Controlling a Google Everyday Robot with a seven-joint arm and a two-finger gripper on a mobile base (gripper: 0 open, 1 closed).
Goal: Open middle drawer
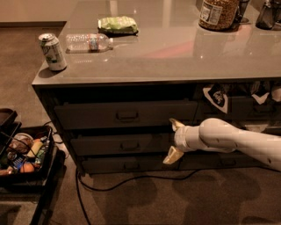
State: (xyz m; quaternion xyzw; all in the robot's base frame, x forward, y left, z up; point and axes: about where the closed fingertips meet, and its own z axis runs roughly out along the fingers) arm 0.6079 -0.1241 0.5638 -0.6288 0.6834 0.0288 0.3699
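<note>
The robot's smooth white arm [237,140] reaches in from the right, low in front of the long dark grey cabinet with the glossy grey top [175,57]. Its two-finger gripper [168,141] is released, with the 2 cream-coloured fingers [176,125] spread wide apart, 1 pointing up and 1 pointing down, holding nothing. The gripper hangs before the right part of the wide dark grey middle drawer [109,145], to the right of that drawer's small rectangular loop handle [130,146] and apart from it. Whether a finger touches the drawer front cannot be told. The middle drawer is the 2nd of 3 stacked fronts, below the taller grey top drawer [96,115] and above the slimmer grey bottom drawer [114,165]; its front lies about in line with theirs and no interior shows. On the cabinet top, a silver soda can [52,52] stands upright near the left front corner, a clear plastic water bottle [88,42] lies on its side just behind it, a green snack bag [117,24] lies further back, and a labelled jar of brown contents [218,13] stands at the far right. On the brown floor to the left is a black bin [48,165] of mixed small items, and a black cable [131,180] trails beneath the cabinet.
</note>
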